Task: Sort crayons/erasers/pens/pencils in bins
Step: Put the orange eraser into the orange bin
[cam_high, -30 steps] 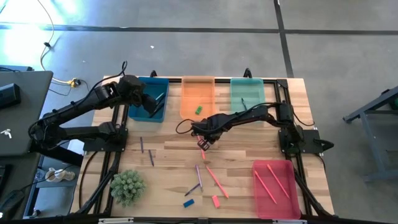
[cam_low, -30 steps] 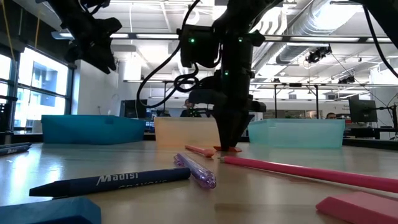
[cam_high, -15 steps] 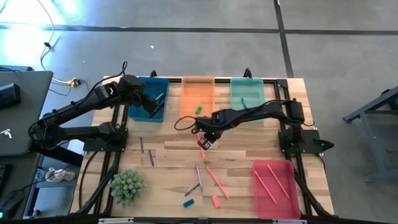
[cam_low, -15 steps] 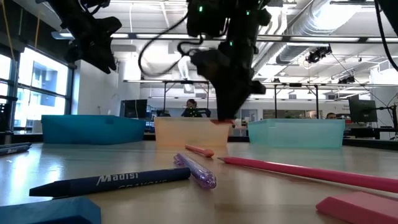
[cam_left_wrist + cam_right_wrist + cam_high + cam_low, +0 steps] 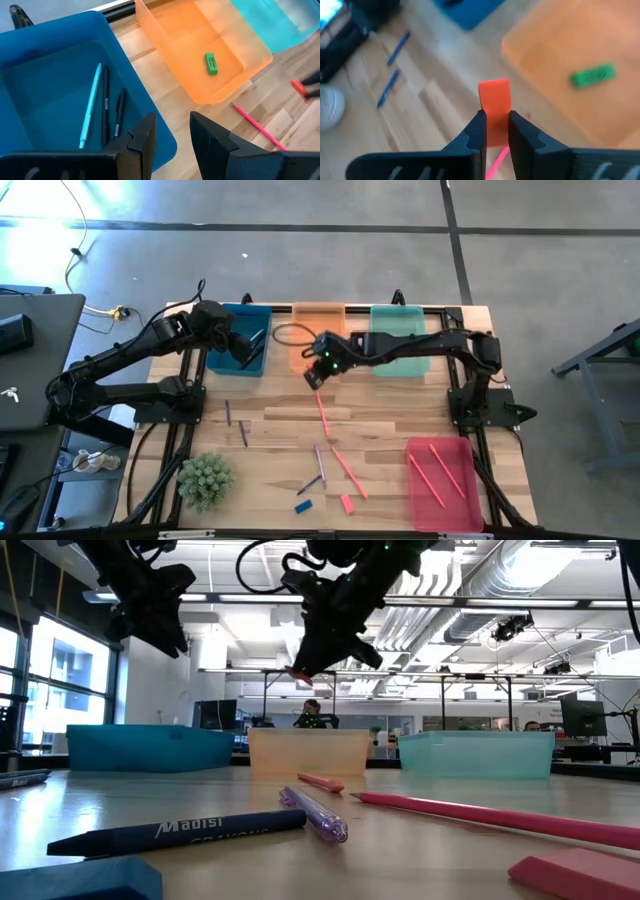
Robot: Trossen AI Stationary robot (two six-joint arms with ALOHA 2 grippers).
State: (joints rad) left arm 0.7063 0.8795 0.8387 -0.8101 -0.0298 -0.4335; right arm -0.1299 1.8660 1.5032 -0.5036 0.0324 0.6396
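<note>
Our right claw [image 5: 495,131] is clenched on an orange-red eraser [image 5: 495,107], a small flat-faced block that sticks out past the two dark fingers. From above, that claw [image 5: 315,375] hangs over the near edge of the orange bin [image 5: 318,330], raised clear of the table [image 5: 270,425]. Inside the orange bin [image 5: 210,35] lies a green eraser [image 5: 211,64], stubby and rectangular.

Our left claw [image 5: 170,142] waits above the blue bin [image 5: 45,95] with its fingers parted and nothing between them. Three thin pens lie side by side in that bin, one pale blue and two dark.

The table is pale wooden planking with visible grain. The bins are shallow translucent plastic trays: blue, orange and teal-green [image 5: 397,335] in a row along the far edge, the pink-red bin [image 5: 440,480] at the near right corner with two pink sticks in it.

Scattered on the wood we see a pink pencil [image 5: 323,412], a longer pink stick [image 5: 349,472], purple pens [image 5: 319,465], a blue eraser [image 5: 303,506] and a pink eraser [image 5: 346,502]. A spiky green plant [image 5: 205,480] sits at the near left.

Beyond the table the floor is grey concrete. From table level we see an open workshop with ceiling ducts, monitors and a person far behind.
</note>
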